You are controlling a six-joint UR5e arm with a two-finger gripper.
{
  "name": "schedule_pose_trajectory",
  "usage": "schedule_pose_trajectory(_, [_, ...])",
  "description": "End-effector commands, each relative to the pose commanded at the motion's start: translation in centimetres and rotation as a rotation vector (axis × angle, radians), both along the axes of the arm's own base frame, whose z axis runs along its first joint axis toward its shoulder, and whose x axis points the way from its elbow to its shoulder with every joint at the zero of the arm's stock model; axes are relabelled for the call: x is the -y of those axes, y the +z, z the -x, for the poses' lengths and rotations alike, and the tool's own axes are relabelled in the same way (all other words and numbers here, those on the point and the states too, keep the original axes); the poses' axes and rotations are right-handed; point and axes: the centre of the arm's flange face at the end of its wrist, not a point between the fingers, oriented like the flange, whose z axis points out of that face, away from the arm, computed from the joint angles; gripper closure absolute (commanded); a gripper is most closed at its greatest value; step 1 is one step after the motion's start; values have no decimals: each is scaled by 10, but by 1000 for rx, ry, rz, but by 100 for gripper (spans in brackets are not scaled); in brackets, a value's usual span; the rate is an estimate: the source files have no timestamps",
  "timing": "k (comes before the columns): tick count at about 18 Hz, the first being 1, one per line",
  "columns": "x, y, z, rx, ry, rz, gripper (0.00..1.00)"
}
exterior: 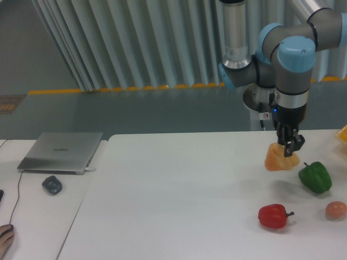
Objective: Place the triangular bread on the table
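Above the right part of the white counter (179,189), the gripper (289,146) hangs from the arm with its fingers clamped on the top edge of the triangular bread (280,157), which dangles clear of the surface. Just right of the bread lies a green pepper (315,177); nearer the front edge sit a red pepper (275,215) and a small orange-pink ball (336,209). A grey laptop (61,151) rests on the adjoining desk at left
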Motion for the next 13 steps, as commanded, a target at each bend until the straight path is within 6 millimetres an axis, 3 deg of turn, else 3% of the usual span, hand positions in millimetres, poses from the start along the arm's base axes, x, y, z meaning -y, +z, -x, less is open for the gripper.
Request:
schedule_pose_trajectory(5, [0, -2, 5, -6, 26, -5, 0])
schedule_pose_trajectory(10, [1, 10, 14, -34, -15, -20, 0])
schedule_pose_trajectory(13, [12, 18, 41, -52, -30, -27, 0])
